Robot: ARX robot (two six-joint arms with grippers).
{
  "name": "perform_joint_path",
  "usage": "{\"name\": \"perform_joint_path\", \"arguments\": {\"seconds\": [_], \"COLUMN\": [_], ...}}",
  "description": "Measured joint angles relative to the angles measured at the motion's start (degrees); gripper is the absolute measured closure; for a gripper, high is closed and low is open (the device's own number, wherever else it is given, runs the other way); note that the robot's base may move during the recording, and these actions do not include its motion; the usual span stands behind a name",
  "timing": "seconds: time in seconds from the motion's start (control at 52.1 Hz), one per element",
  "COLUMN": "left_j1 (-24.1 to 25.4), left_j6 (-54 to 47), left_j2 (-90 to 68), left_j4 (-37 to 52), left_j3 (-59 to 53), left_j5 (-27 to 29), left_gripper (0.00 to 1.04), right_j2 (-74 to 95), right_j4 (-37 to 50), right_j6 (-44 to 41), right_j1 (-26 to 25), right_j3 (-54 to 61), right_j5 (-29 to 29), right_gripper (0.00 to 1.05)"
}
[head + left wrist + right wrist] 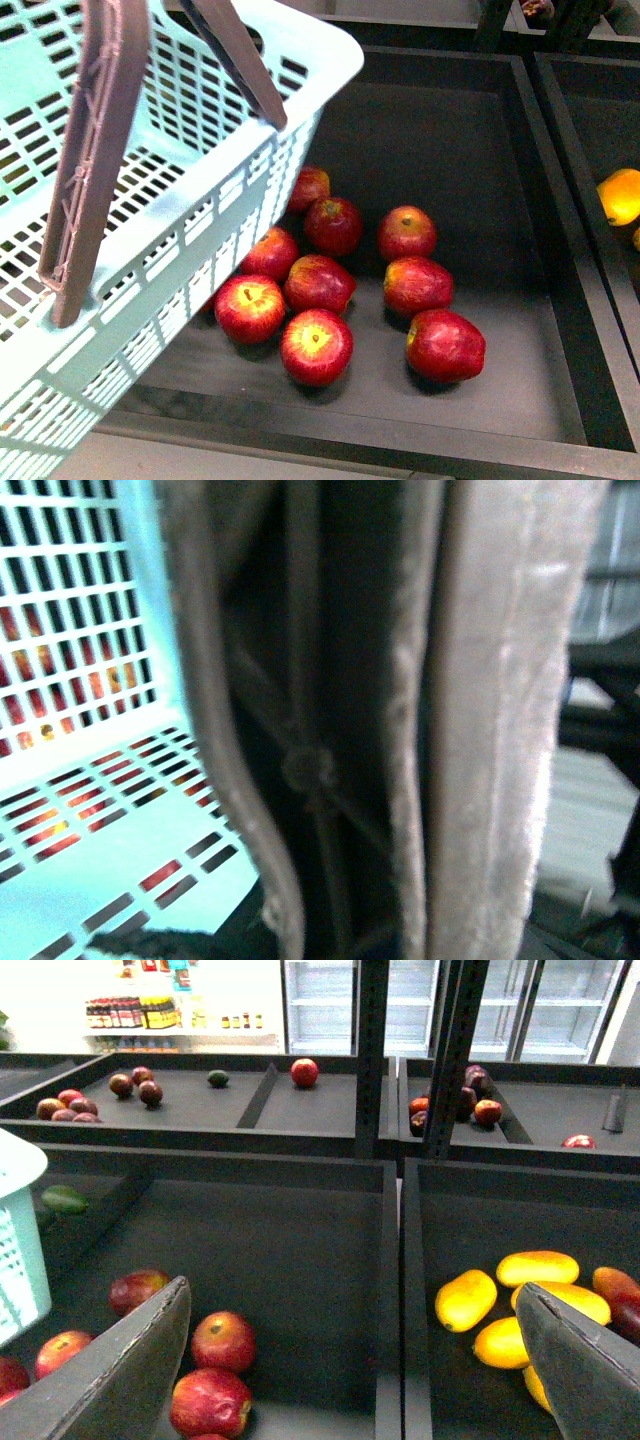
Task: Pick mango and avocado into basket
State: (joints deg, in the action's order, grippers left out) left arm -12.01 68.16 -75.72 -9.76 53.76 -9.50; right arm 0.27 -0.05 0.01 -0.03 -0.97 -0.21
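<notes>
Fingers of the left gripper cannot be made out: its wrist view is filled by a blurred brown plastic handle [500, 730] [100, 150] against the light teal slotted plastic basket [330, 55] [100, 735] [20, 1250], which hangs tilted at far left, red showing through its slots. Beside it, a dark square tray [450, 130] holds nine red apples [318, 282], the leftmost partly hidden under the basket's wall. One green oval fruit [65, 1198], too small to name surely, lies in the compartment beyond. Further right, the next compartment holds smooth yellow mangoes [465, 1300] [620, 195], cut off in the front view. Above both trays, the right gripper [352, 1290] hovers with grey fingers [130, 1370] spread wide, gripping nothing.
</notes>
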Motion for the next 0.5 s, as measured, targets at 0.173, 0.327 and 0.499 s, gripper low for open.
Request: {"name": "perform_joint_path", "arguments": {"seconds": [0.173, 0.327, 0.499], "left_j1": [-1.79, -3.82, -8.72], "left_j6": [-4.94, -7.34, -10.12], "left_j2": [-10.80, -18.23, -25.03], "left_j4": [-0.24, -2.16, -8.26], "left_j3": [10.10, 20.33, 31.47], "left_j5": [-1.31, -4.48, -9.77], "left_gripper": [0.89, 0.89, 0.89], "right_j2": [0.00, 0.00, 0.00], "right_j4": [0.00, 0.00, 0.00], "right_j6": [0.00, 0.00, 0.00], "right_j1": [0.00, 0.00, 0.00], "right_j3": [0.00, 0.00, 0.00], "right_j5": [0.20, 0.22, 0.22], "right_gripper": [0.09, 0.09, 0.09]}}
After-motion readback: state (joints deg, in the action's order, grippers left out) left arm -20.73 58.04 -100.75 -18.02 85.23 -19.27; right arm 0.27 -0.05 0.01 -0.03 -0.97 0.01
